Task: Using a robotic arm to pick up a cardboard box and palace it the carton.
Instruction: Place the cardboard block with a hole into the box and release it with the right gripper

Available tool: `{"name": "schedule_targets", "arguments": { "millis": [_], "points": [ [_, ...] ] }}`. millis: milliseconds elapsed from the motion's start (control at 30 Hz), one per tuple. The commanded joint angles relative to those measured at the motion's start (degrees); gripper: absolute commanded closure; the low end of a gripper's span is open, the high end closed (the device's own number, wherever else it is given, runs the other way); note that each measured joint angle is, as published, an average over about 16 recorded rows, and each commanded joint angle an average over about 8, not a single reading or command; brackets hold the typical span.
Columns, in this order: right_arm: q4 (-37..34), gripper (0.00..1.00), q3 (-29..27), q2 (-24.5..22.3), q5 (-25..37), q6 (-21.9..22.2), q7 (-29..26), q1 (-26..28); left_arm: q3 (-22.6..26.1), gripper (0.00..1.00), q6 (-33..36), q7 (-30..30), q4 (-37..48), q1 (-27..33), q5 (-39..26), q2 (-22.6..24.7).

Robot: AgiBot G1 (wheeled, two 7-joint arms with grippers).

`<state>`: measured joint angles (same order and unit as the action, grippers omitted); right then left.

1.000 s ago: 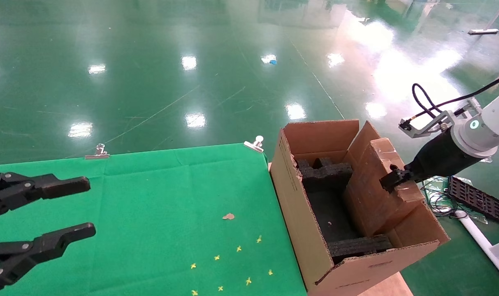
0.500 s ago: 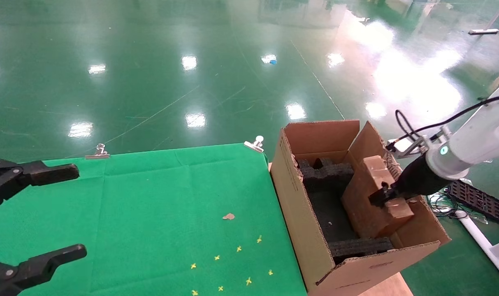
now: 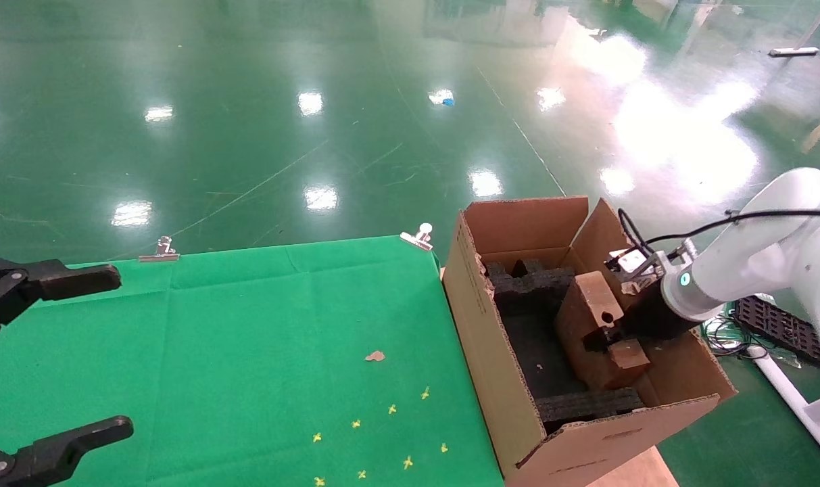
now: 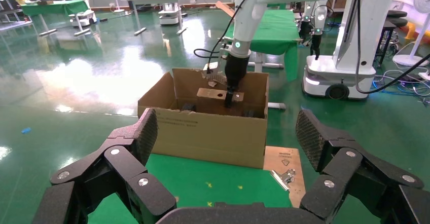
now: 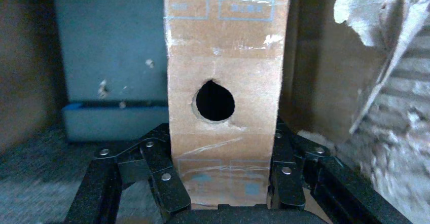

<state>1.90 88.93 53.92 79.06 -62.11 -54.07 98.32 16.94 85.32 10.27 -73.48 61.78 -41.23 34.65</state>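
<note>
The right hand (image 3: 602, 336) clamps the taped, hole-punched cardboard box (image 3: 589, 318) inside the corrugated carton (image 3: 518, 412), above black foam padding (image 3: 538, 287). At nine o'clock, the left hand (image 3: 51, 358) gapes wide over the green tabletop (image 3: 247, 352).

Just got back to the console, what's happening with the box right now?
The right gripper is clamped on the cardboard box and holds it inside the carton, over the black foam padding. The right wrist view shows its fingers pressed against both sides of the box, which has a round hole in its face. The box is not released yet. The left gripper hangs open over the green cloth, holding nothing.
</note>
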Motion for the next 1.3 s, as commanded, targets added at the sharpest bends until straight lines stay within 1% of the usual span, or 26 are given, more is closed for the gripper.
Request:
{"name": "schedule_targets", "arguments": {
  "millis": [33,200,333,367,600,633,1100,1300],
  "points": [
    [-0.08,1.00,-0.38,0.24,-0.55,1.70,0.32,-1.24,0.01,0.00,0.00,0.00,0.00,0.00,0.00,0.00],
    [-0.14,1.00,-1.57,0.46,-2.26,5.20,1.59,-4.51,0.02,0.00,-0.01,-0.01,0.00,0.00,0.02,-0.01],
    [-0.28,1.00,-2.22,0.66,-3.19,7.15,2.51,-6.53,0.04,0.00,-0.02,-0.02,0.00,0.01,0.02,-0.01],
    [-0.32,0.97,-2.34,0.68,-3.36,7.48,2.73,-6.90,0.04,0.00,-0.02,-0.02,0.00,0.01,0.03,-0.02],
    [-0.73,0.09,-2.37,0.87,-3.39,8.29,4.10,-7.69,0.06,0.00,-0.03,-0.03,0.00,0.01,0.04,-0.02],
    [-0.86,0.00,-2.32,0.90,-3.33,8.30,4.15,-7.65,0.06,0.00,-0.03,-0.03,0.00,0.01,0.04,-0.03],
    [-2.11,0.00,-1.75,1.01,-2.51,9.24,3.69,-6.40,0.11,0.00,-0.05,-0.05,0.00,0.02,0.07,-0.04],
    [-1.90,0.00,-1.69,0.49,-2.43,8.04,3.96,-4.69,0.13,0.00,-0.05,-0.06,0.00,0.03,0.09,-0.05]
  ]
}}
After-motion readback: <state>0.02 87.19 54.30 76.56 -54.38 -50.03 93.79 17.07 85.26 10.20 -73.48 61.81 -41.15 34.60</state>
